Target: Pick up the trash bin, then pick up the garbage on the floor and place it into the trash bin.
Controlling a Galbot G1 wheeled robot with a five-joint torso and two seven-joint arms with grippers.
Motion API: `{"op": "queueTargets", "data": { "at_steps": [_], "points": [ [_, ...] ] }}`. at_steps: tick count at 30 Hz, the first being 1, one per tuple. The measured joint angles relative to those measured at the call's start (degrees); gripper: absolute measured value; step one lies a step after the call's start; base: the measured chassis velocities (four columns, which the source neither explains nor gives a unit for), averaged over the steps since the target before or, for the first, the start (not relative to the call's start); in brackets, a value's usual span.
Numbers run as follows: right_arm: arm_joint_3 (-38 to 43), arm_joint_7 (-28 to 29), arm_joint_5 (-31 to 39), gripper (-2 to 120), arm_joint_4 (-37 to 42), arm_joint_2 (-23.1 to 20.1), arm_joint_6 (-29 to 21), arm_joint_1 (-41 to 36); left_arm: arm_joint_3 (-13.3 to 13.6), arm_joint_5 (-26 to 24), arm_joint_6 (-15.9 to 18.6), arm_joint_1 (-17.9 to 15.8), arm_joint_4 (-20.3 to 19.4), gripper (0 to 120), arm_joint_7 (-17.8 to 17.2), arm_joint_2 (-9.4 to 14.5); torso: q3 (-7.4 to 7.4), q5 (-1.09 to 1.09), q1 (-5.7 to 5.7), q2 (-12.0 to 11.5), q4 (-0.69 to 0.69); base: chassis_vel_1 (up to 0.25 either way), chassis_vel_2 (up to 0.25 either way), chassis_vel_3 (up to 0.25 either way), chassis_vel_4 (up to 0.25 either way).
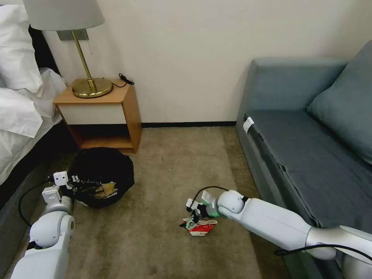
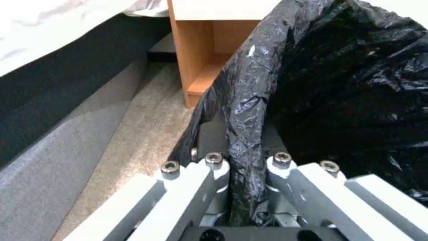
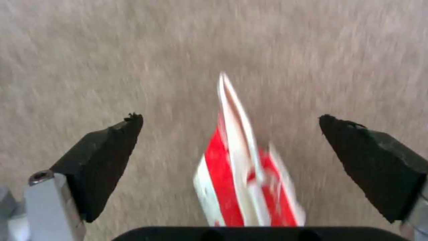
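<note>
The right arm is stretched low over the carpet (image 1: 155, 232), its right gripper (image 3: 231, 125) spread wide around the crushed red-white paper cup (image 3: 240, 174). The trash bin (image 1: 101, 176), standing before the nightstand (image 1: 112, 104), is clamped at its bag-lined rim by the left gripper (image 2: 247, 167). No lettering can be read.

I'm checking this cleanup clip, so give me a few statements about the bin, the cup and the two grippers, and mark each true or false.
1. The left gripper is clamped on the rim of the trash bin. True.
2. The right gripper is shut on the crushed red-white paper cup. False: its fingers stand wide apart, with the cup between them, ungripped.
3. The cup lies on the sofa. False: it lies on the carpet beside the sofa.
4. The bin sits in front of the wooden nightstand. True.
5. Some litter already lies inside the bin. True.
</note>
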Motion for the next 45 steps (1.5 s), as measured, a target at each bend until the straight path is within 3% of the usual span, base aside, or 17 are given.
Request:
{"op": "queueTargets", "data": {
  "at_steps": [7,9,11,13,15,17,18,33,40,45],
  "points": [
    [1.2,-0.9,-1.7,96,-2.7,0.0,0.6,-1.3,0.4,0.3,0.0,-0.6,0.6,4,0.0,-0.4,0.0,-0.01,0.0,0.0,0.0,0.0,0.0,0.0,0.0],
    [2.1,-2.4,-3.2,85,-3.9,0.4,1.1,-2.4,0.5,0.5,-0.1,-0.8,0.9,4,0.0,-0.7,0.0,-0.01,0.0,0.0,0.0,0.0,0.0,0.0,0.0],
    [2.3,-2.7,-3.5,83,-4.0,0.5,1.1,-2.6,0.5,0.5,-0.2,-0.8,0.9,4,0.0,-0.7,0.0,-0.01,0.0,0.0,0.0,0.0,0.0,0.0,0.0],
    [2.7,-3.6,-4.6,70,-4.8,0.7,1.3,-3.4,0.5,0.5,-0.2,-0.8,1.1,4,0.0,-0.7,0.0,-0.01,0.0,0.0,0.0,0.0,0.0,0.0,0.0],
    [3.1,-3.9,-5.1,65,-5.4,0.9,1.5,-3.7,0.5,0.5,-0.3,-0.8,1.1,4,0.0,-0.7,0.0,-0.01,0.0,0.0,0.0,0.0,0.0,0.0,0.0],
    [3.3,-3.9,-5.3,62,-5.7,1.1,1.6,-3.7,0.4,0.4,-0.3,-0.8,1.1,4,0.1,-0.7,0.0,-0.01,0.0,0.0,0.0,0.0,0.0,0.0,0.0],
    [3.6,-3.9,-5.5,54,-6.4,1.5,1.8,-3.8,0.4,0.4,-0.5,-0.8,1.2,4,0.1,-0.6,0.0,-0.01,0.0,0.0,0.0,0.0,0.0,0.0,0.0],
    [4.5,-3.9,-5.9,0,-7.1,2.1,2.7,-3.9,0.4,0.9,-0.7,0.0,0.7,4,0.0,-1.3,0.0,-0.02,0.0,0.0,0.0,0.0,0.0,0.0,0.0],
    [5.2,-3.8,-5.9,0,-6.4,2.2,3.2,-3.9,0.4,1.2,-0.5,-0.3,0.2,4,-0.1,-1.3,0.0,-0.02,0.0,0.0,0.0,0.0,0.0,0.0,0.0],
    [8.8,-2.3,-4.0,0,-6.1,6.2,6.2,-2.1,0.4,1.0,-0.5,-0.8,0.6,4,-0.1,-1.0,0.01,-0.02,0.0,0.0,-0.02,0.0,0.0,0.0,0.0]
  ]
}}
